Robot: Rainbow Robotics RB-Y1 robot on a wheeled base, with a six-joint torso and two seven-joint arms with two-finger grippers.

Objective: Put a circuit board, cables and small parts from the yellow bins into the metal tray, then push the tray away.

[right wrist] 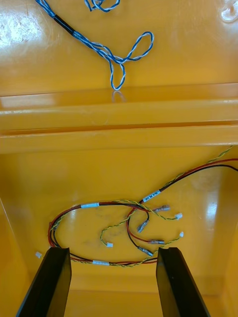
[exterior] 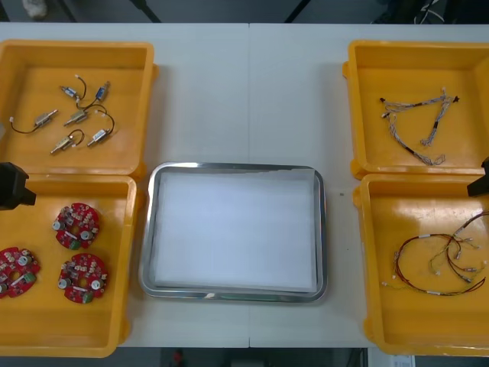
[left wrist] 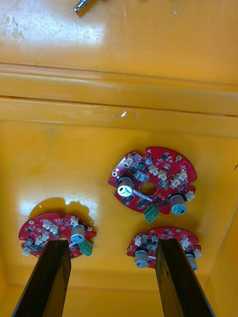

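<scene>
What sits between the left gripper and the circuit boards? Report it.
Nothing visible. The open left gripper hangs above the circuit boards in their yellow bin. Toward the metal tray, only the bin's own wall stands. The right gripper hovers over the red and yellow cables.

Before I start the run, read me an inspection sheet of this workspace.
Surface: light table, bare between the bins except for the tray.
Job's things: metal tray, white inside, unfilled; three circuit boards in near left yellow bin; small metal parts in far left bin.
Clutter: nothing seen.
Grippers: left gripper open over the boards; right gripper open over the red and yellow cable.
Cables: blue and white cable in far right bin; red and yellow cable in near right bin.
Surroundings: dark floor beyond the table.
</scene>
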